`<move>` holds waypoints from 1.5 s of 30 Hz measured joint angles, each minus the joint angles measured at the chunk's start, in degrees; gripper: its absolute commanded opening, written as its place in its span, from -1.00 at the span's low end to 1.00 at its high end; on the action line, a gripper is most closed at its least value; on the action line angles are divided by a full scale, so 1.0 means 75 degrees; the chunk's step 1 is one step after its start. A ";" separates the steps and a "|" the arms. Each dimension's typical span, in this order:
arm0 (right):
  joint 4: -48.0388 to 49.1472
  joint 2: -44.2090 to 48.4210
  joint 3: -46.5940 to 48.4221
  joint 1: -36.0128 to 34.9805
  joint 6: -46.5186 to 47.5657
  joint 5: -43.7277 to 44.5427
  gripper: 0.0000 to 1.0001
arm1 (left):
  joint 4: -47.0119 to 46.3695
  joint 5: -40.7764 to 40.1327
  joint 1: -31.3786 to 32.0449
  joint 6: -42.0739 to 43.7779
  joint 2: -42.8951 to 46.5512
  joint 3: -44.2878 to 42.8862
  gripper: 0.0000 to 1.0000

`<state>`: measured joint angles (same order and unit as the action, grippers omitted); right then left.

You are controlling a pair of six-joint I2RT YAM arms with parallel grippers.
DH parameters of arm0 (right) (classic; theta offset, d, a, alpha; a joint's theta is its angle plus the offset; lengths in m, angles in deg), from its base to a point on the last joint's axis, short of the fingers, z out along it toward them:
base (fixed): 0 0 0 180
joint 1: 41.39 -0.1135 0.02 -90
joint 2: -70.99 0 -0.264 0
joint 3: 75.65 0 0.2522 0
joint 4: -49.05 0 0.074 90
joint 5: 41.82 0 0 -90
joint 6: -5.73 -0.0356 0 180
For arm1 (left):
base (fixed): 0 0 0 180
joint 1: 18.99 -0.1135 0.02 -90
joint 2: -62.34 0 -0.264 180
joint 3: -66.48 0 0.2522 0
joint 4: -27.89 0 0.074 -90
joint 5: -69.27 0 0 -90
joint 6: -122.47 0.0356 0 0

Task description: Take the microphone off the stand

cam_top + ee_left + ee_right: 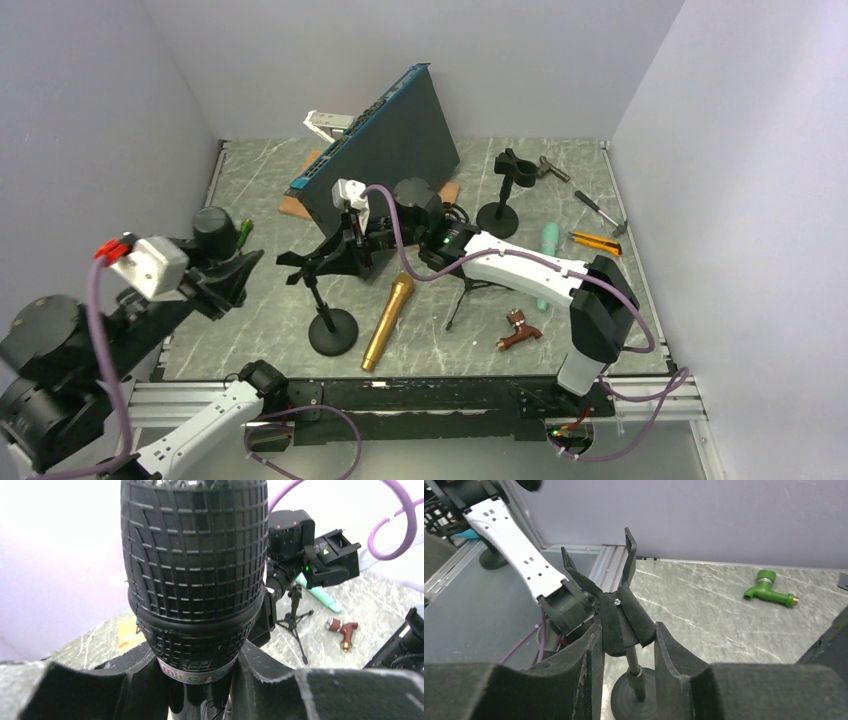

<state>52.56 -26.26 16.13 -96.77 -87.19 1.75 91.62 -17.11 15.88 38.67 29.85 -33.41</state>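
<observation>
**Black microphone in the left gripper, clear of the stand**

The left arm reaches in high from the table's [250, 190] left edge, its wrist about level. The left gripper [197, 680] is clamped tight on the neck of the black microphone [195, 565], just below the grille. The microphone is held well left of the stand [330, 325], its long axis near upright and its head uppermost. The right arm stretches across leftward. The right gripper [626, 645] pinches the stand's empty clip [624, 615] from both sides.
</observation>
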 measured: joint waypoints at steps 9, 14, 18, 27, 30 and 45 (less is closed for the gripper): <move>-0.0807 0.0184 0.0178 -0.0522 0.0589 0.1192 -1.00 | 0.0434 -0.0519 0.0000 -0.0312 0.0221 -0.0385 -1.00; -0.1113 0.0251 0.0248 -0.0723 0.0950 0.1661 -1.00 | 0.0621 -0.0685 0.0000 -0.0347 0.0221 -0.0338 -1.00; -0.1241 0.0291 0.0251 -0.0877 0.1177 0.1996 -1.00 | 0.0740 -0.0807 0.0000 -0.0347 0.0242 -0.0335 -1.00; -0.0898 0.0256 -0.0554 -0.1093 0.1239 0.2745 -1.00 | 0.0761 -0.0935 0.0000 -0.0347 0.0478 -0.0277 -1.00; -0.0761 0.0157 -0.0953 -0.1148 0.1212 0.2935 -1.00 | 0.0755 -0.0938 0.0000 -0.0347 0.0478 -0.0175 -1.00; -0.0411 -0.0023 -0.1189 -0.1440 0.1000 0.3701 -0.56 | 0.0484 -0.0979 0.0000 -0.0414 0.0513 0.1329 -1.00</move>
<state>49.48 -26.43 7.21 -107.57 -79.69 29.51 95.25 -24.45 15.88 35.57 33.70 -23.45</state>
